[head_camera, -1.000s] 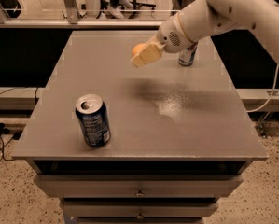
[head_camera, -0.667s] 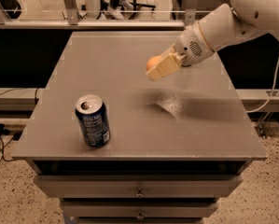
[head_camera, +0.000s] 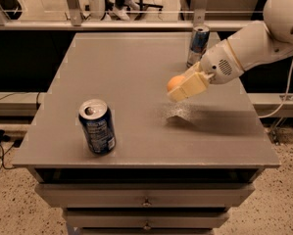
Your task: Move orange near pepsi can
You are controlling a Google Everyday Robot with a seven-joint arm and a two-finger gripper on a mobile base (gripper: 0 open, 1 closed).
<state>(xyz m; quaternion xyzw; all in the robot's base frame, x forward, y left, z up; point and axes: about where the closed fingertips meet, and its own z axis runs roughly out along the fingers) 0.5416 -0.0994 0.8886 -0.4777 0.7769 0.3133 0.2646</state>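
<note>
Table: grey flat top [head_camera: 131, 67], seen from the front and above.
Drawers: two fronts [head_camera: 102, 196] stacked under the tabletop, each with a small knob at its middle.
Slim can: silver, blue and red [head_camera: 199, 45], upright near the far right edge of the tabletop, just behind the gripper [head_camera: 178, 88] that hangs over the table's right half.
Floor: speckled [head_camera: 13, 204].
Cables: dark ones on the floor at left [head_camera: 0, 148]; a white one hanging at right [head_camera: 284, 98].
Rail: metal bar [head_camera: 33, 25] across the back.

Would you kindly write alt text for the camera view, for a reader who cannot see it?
The gripper, over the grey table right of centre, holds the orange; the pepsi can stands front left, a slimmer can at the back right.
</note>
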